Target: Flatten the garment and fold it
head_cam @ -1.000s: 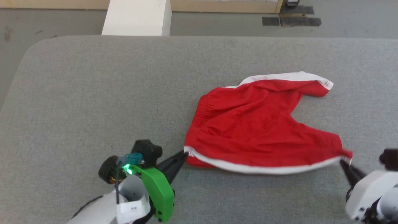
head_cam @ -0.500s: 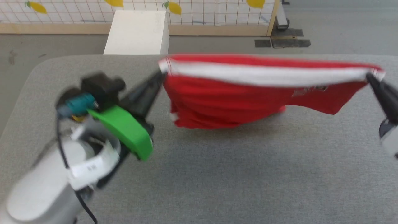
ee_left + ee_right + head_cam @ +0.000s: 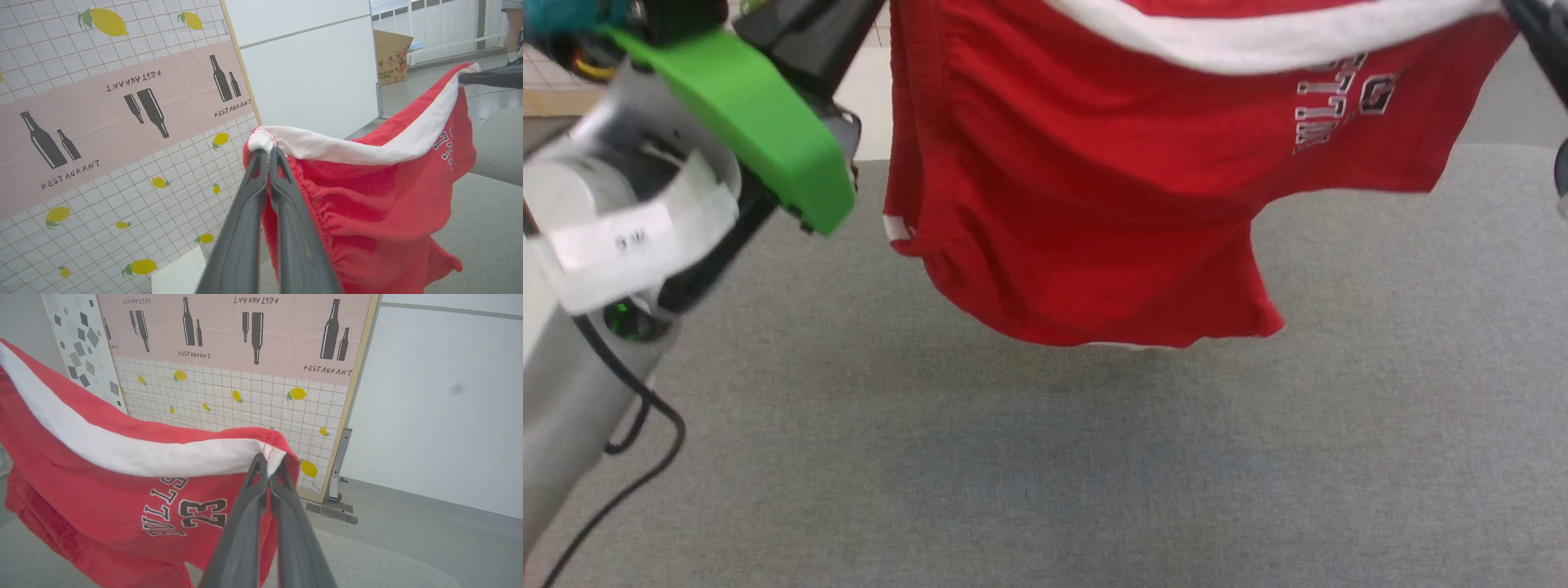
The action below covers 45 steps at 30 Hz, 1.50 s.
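The garment [image 3: 1094, 204] is a pair of red shorts with a white stripe, hanging stretched between both grippers above the grey padded table [image 3: 1045, 490]. Its lower edge casts a shadow on the table. My left gripper [image 3: 870, 12], at the head view's upper left, is shut on one end of the white stripe. In the left wrist view that gripper [image 3: 266, 150] pinches the gathered corner of the shorts [image 3: 367, 212]. My right gripper [image 3: 267, 462] is shut on the other end of the striped edge, above the "23" print on the shorts [image 3: 102, 498]. That gripper [image 3: 1535, 24] sits at the head view's upper right.
A partition with a lemon-patterned grid and a pink "RESTAURANT" banner [image 3: 245, 339] stands behind the table. A white box [image 3: 179, 273] sits below it. A cardboard box [image 3: 392, 57] and a person's legs [image 3: 512, 32] are far off across the floor.
Both grippers have raised the shorts from lying on the table to hanging in the air between them. The head view has shifted as well.
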Tool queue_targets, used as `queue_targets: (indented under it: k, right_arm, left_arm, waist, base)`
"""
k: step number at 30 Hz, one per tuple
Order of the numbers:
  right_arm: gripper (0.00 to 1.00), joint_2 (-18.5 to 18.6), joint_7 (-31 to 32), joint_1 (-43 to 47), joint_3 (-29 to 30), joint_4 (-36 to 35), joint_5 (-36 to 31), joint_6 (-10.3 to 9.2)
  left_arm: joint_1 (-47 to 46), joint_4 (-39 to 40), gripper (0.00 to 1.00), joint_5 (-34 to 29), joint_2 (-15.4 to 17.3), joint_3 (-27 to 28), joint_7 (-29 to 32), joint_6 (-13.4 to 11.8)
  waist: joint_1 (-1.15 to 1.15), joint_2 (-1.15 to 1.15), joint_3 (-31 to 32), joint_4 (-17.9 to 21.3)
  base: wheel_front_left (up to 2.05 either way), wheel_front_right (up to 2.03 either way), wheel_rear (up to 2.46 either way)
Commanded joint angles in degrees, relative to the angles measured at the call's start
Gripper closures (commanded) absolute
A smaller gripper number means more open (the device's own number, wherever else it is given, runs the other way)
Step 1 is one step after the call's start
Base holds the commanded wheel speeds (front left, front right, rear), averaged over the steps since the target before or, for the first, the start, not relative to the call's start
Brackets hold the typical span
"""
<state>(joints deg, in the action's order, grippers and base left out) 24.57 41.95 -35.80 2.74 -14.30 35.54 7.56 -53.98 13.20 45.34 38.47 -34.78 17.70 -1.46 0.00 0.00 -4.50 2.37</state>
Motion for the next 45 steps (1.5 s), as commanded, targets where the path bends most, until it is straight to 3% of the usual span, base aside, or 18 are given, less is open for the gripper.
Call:
queue_targets:
  k: [1,9,15,23,28,36,45]
  right_arm:
    - [1.00,0.5,0.3,-1.9,-0.8,0.7,-0.1,-0.08]
    - [1.00,5.9,-1.3,-14.5,-6.3,7.6,-0.3,-0.08]
    - [1.00,8.8,-8.2,-29.5,-13.8,17.5,-1.1,-0.08]
    - [1.00,6.6,-20.0,-48.5,-20.1,33.5,-3.6,-0.08]
    - [1.00,4.4,-26.0,-55.3,-22.3,41.4,-4.2,-0.08]
    - [1.00,2.1,-30.9,-53.6,-27.6,49.1,-2.7,-0.08]
    - [1.00,3.9,-33.3,-39.8,-33.3,51.6,-0.3,-0.08]
  left_arm:
    - [-1.7,-0.6,1.00,0.5,0.2,0.0,0.8,0.5]
    - [-12.0,-6.3,1.00,2.4,-0.4,0.5,5.5,4.7]
    - [-25.5,-16.7,1.00,-0.1,-2.2,-0.4,6.5,7.8]
    - [-41.5,-30.9,1.00,-3.2,-6.0,-3.1,2.4,8.8]
    - [-46.8,-37.4,1.00,-3.9,-8.1,-3.8,-0.9,8.9]
    - [-43.9,-44.5,1.00,-2.6,-12.0,-4.6,-5.5,8.9]
    - [-24.3,-43.2,1.00,0.0,-15.2,-8.0,-9.9,5.8]
  waist:
    - [0.00,0.00,-1.1,0.4]
    - [0.00,0.00,-11.0,1.7]
    - [0.00,0.00,-20.6,3.4]
    - [0.00,0.00,-28.1,4.8]
    - [0.00,0.00,-30.9,5.0]
    - [0.00,0.00,-32.8,3.6]
    - [0.00,0.00,-29.2,0.5]
  base:
    - [0.00,0.00,0.00]
    - [0.00,0.00,0.00]
    - [0.00,0.00,0.00]
    - [0.00,0.00,0.00]
    - [0.00,0.00,0.00]
    - [0.00,0.00,0.00]
    - [0.00,0.00,0.00]
